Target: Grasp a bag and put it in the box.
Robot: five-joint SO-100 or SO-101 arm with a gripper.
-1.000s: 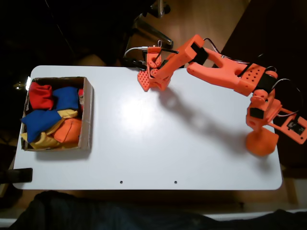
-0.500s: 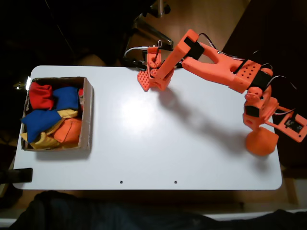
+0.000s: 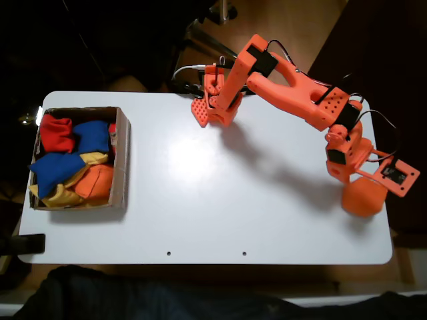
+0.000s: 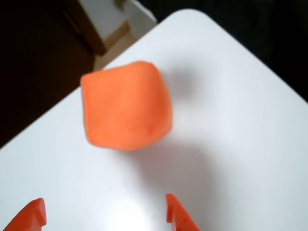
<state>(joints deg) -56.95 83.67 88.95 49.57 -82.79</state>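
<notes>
Since the earlier frames the arm (image 3: pixel 293 90) has swung its elbow and shoulder toward the left of the fixed view and drawn more upright, while the pincer (image 3: pixel 208 110) has stayed over the tabletop's right end.

In the wrist view the pincer (image 4: pixel 103 214) is open: its two orange fingertips (image 4: pixel 29 216) rise from the bottom edge well apart, with bare white tabletop (image 4: pixel 231 144) between them and nothing in their grip. Ahead of them lies the bag (image 4: pixel 126 106), plump and orange with rounded corners, flat on the tabletop close to a rounded corner of it and clear of both fingertips. This bag appears in the fixed view too, at the right end of the tabletop by the pincer.

In the fixed view the box (image 3: pixel 122 157) sits at the left end of the tabletop (image 3: pixel 220 200), its long sides running from the far edge toward the near edge. Inside it are a red bag (image 3: pixel 55 132), blue bags (image 3: pixel 57 168), a yellow bag (image 3: pixel 59 196) and another orange bag (image 3: pixel 97 181) by the wall toward the middle of the tabletop. The arm's base (image 3: pixel 363 195) stands at the middle of the far edge.
</notes>
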